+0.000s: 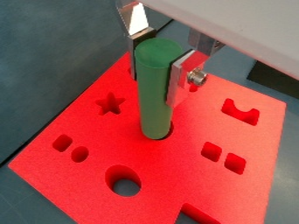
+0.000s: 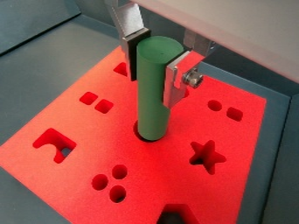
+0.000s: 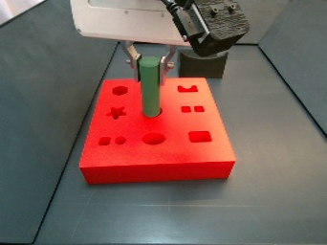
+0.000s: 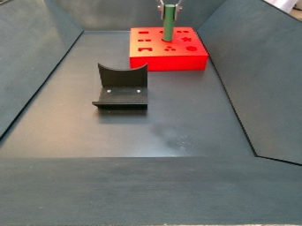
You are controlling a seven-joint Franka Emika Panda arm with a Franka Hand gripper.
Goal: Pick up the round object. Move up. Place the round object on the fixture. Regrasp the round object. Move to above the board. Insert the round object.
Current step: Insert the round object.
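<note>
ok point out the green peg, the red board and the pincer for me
green peg (image 1: 155, 92), a wrist view, middle of its upright shaft
red board (image 3: 192, 148), a side view, bare top surface near the front
pincer (image 2: 158, 48), a wrist view, midway between its fingertips, closed on the peg's top above the board

The pincer (image 1: 162, 52) points straight down, its two flat silver fingers (image 2: 177, 77) clamped on opposite sides of the upper part of the upright round object (image 1: 155, 87). In both wrist views, one finger plate with a screw head presses the peg's side while the other plate shows behind its top. In a side view the pincer (image 3: 149, 59) hangs below the white wrist housing (image 3: 128, 19), with the dark camera mount beside it.
</note>
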